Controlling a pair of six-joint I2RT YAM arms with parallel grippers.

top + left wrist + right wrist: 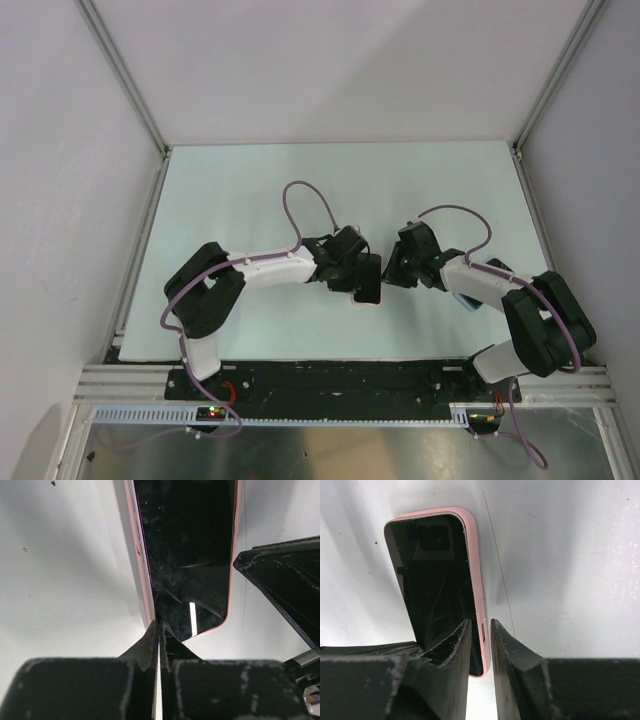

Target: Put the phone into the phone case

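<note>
The phone (367, 275), black screen up, lies in the pink phone case (367, 301) on the white table between my two grippers. In the left wrist view the phone (190, 555) sits inside the pink rim (146, 595). My left gripper (160, 622) is shut, its tips touching the case's left edge near a lower corner. In the right wrist view my right gripper (480, 622) straddles the pink rim (476, 570). One finger is over the screen (435, 580) and the other is outside the side wall, closed narrowly on it. In the top view the left gripper (350, 272) and the right gripper (392, 270) flank the phone.
A pale blue object (466, 299) lies partly under the right arm. The white table (250, 200) is walled at the back and both sides by white panels and metal rails. Purple cables loop above both wrists.
</note>
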